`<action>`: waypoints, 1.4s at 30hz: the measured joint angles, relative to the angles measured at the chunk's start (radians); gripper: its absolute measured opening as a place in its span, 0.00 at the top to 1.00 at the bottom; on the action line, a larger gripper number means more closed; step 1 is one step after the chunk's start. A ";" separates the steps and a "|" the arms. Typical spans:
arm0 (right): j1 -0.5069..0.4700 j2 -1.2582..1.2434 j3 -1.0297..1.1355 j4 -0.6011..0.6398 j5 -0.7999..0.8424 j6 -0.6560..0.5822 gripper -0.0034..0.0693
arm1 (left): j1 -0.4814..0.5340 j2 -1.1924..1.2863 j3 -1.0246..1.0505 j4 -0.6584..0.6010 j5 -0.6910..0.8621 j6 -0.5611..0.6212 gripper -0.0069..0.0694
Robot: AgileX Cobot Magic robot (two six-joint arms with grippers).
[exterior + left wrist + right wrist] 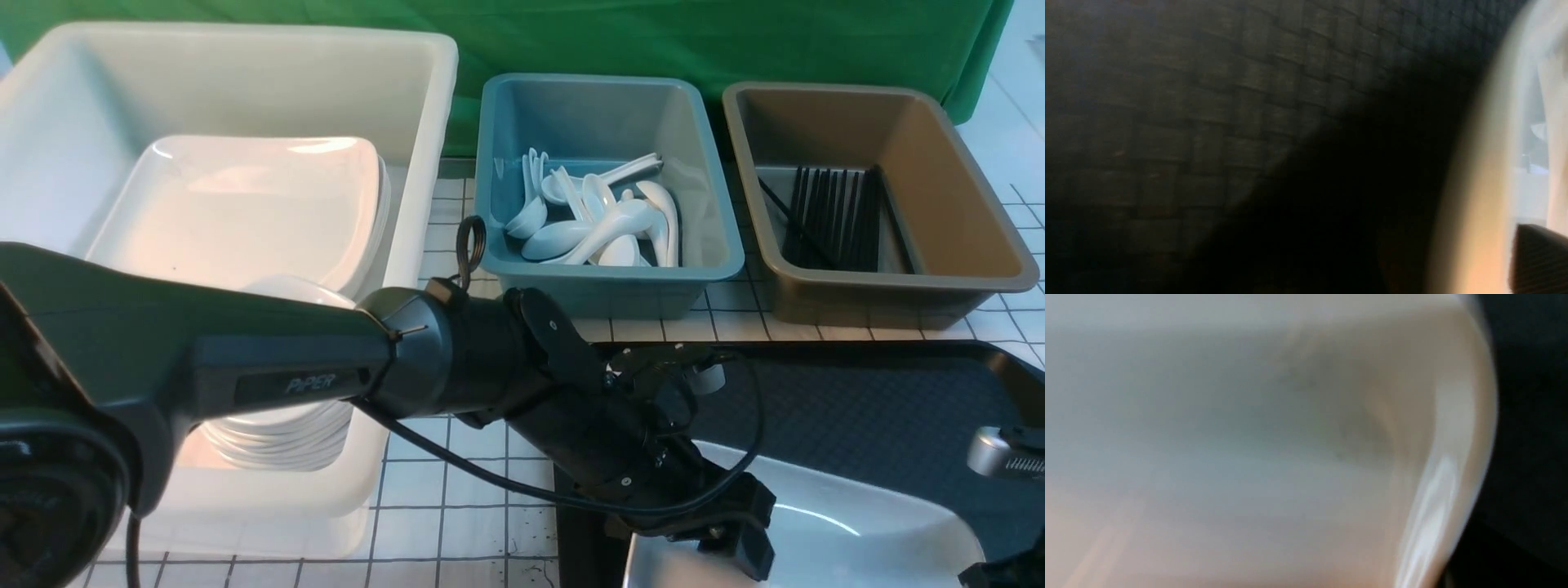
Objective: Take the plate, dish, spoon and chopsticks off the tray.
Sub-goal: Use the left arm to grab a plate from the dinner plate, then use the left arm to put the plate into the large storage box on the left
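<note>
Evidently the clearing is near its end. Only the plate (882,539) lies on the visible floor of the tray (857,400), at its near end. No dish, spoon or chopsticks show on the tray, though the arm and the picture's lower edge hide part of it. Left of the tray, a white tub (424,163) holds large plates (245,204) and a stack of smaller white ware (277,445). A blue tub (702,269) holds white spoons (596,233), and a brown tub (988,278) holds black sticks (833,220). Judging by this, the three smaller items are already sorted and the plate is the last piece to lift. The left gripper (739,539) sits low at the plate's left rim. Its wrist view shows one finger (1541,257) beside that rim, but how wide the jaws stand, and whether they grip, cannot be told. The right gripper (1011,572), a dark sliver at the plate's right edge, is fully closed. Its blurred close view of the plate does not show whether it pinches the rim.
</note>
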 joint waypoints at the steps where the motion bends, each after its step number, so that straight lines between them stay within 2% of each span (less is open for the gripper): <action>1: 0.000 0.000 0.000 0.000 0.000 -0.009 0.91 | 0.006 0.000 0.000 -0.015 0.004 -0.001 0.44; 4: -0.002 0.000 0.003 -0.009 -0.005 -0.026 0.91 | 0.028 -0.007 0.000 -0.073 0.046 0.010 0.61; 9: -0.002 -0.005 -0.009 0.010 0.023 -0.030 0.91 | 0.065 -0.009 0.000 -0.096 0.105 0.045 0.61; 14: 0.001 -0.073 -0.064 0.068 0.027 -0.053 0.91 | 0.143 -0.041 0.001 -0.135 0.204 0.108 0.62; 16: 0.002 -0.112 -0.070 0.085 0.016 -0.056 0.91 | 0.180 -0.074 0.001 -0.151 0.230 0.121 0.68; 18: 0.002 -0.169 -0.072 0.090 0.005 -0.056 0.91 | 0.230 -0.127 0.001 -0.152 0.254 0.133 0.79; 19: 0.002 -0.200 -0.072 0.090 0.000 -0.056 0.91 | 0.257 -0.155 0.001 -0.167 0.267 0.127 0.82; 28: 0.002 -0.449 -0.069 0.093 -0.008 -0.056 0.91 | 0.445 -0.383 0.001 -0.238 0.316 0.135 0.82; 33: 0.002 -0.508 -0.047 0.094 -0.018 -0.056 0.91 | 0.656 -0.488 -0.025 -0.304 0.338 0.138 0.82; 36: 0.002 -0.512 -0.044 0.094 -0.020 -0.056 0.91 | 0.835 -0.525 -0.056 -0.323 0.317 0.135 0.82; 38: 0.002 -0.512 -0.044 0.094 -0.022 -0.046 0.91 | 0.990 -0.534 -0.066 -0.328 0.259 0.116 0.82; 42: 0.002 -0.512 -0.044 0.094 -0.022 -0.004 0.90 | 1.151 -0.521 -0.067 -0.263 0.123 0.036 0.82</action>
